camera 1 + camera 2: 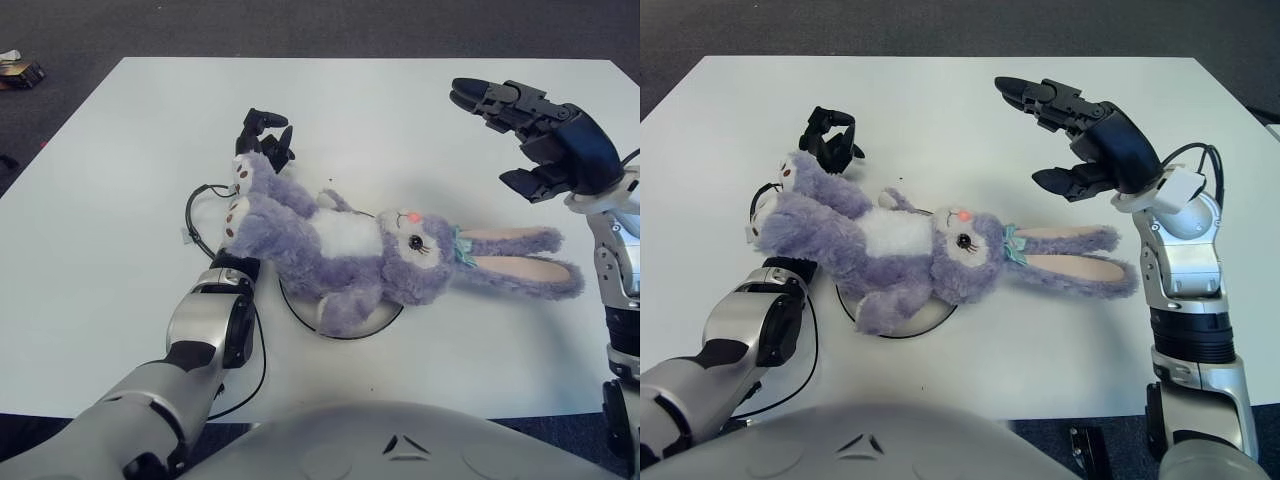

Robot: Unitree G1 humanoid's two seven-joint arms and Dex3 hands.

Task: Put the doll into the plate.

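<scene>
The doll, a purple plush bunny [345, 248] with a white belly, lies on its back across the plate [352, 335]. Only the plate's dark rim and a sliver of white show under the bunny's body. Its long ears [520, 262] stretch right onto the table, and its feet point to the upper left. My right hand [500, 140] hangs open in the air above and to the right of the ears, touching nothing. My left hand [263, 135] shows just beyond the bunny's feet with its fingers curled and nothing in them.
A black cable loop [192, 218] lies on the white table [450, 370] left of the bunny, by my left forearm. A small object [18, 72] sits on the dark floor past the table's far-left corner.
</scene>
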